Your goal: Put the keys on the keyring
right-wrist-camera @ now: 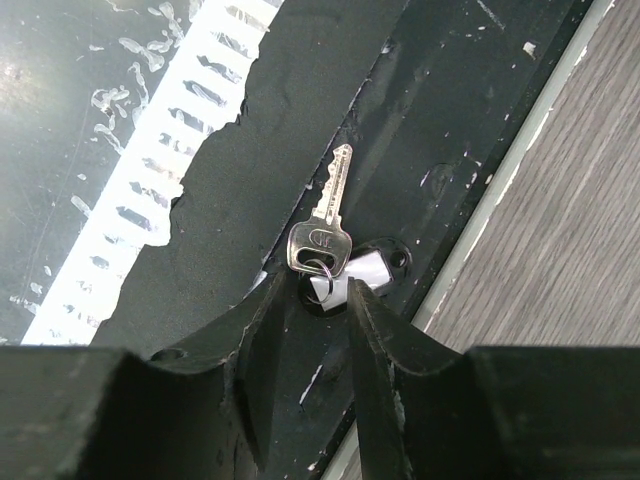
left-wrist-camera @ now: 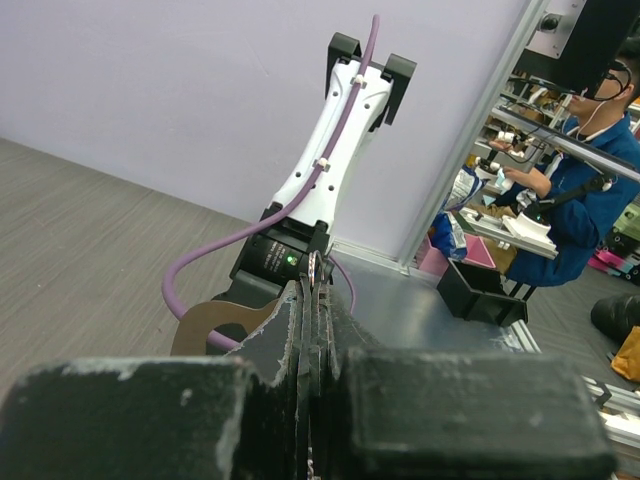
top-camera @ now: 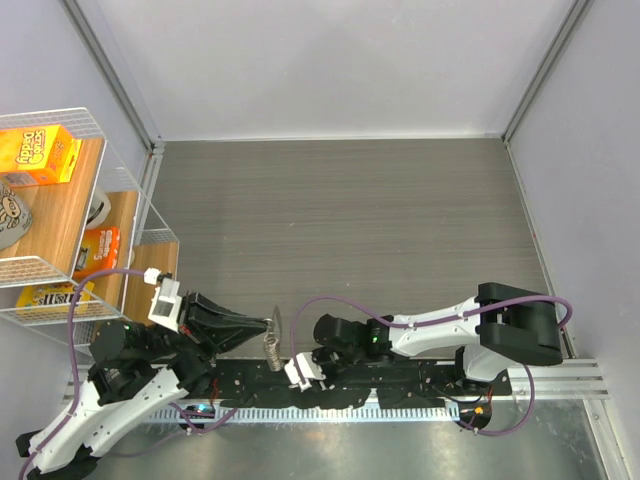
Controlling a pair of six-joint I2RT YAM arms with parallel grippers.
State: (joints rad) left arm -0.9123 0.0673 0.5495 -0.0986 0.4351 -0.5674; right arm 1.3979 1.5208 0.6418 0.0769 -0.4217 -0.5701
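Observation:
My left gripper [top-camera: 268, 324] is shut on the keyring [top-camera: 272, 345], a glittery silver strip that hangs down from its fingertips over the near edge of the table. In the left wrist view the jaws [left-wrist-camera: 312, 300] are pressed together, with a thin metal edge of the keyring [left-wrist-camera: 314, 268] poking out at the tip. My right gripper [right-wrist-camera: 318, 282] is open and points down at the black base plate [right-wrist-camera: 250, 170]. A silver key [right-wrist-camera: 325, 225] lies there just beyond the fingertips. A small wire loop [right-wrist-camera: 320, 266] through its head sits between the tips, untouched. The black-headed key is out of view.
A wire shelf rack [top-camera: 120, 190] with an orange box [top-camera: 38, 150] and other packets stands at the left. The black base rail [top-camera: 400, 390] runs along the near edge. The right arm [left-wrist-camera: 330, 160] stands right in front of my left gripper. A person [left-wrist-camera: 590, 190] sits beyond the table.

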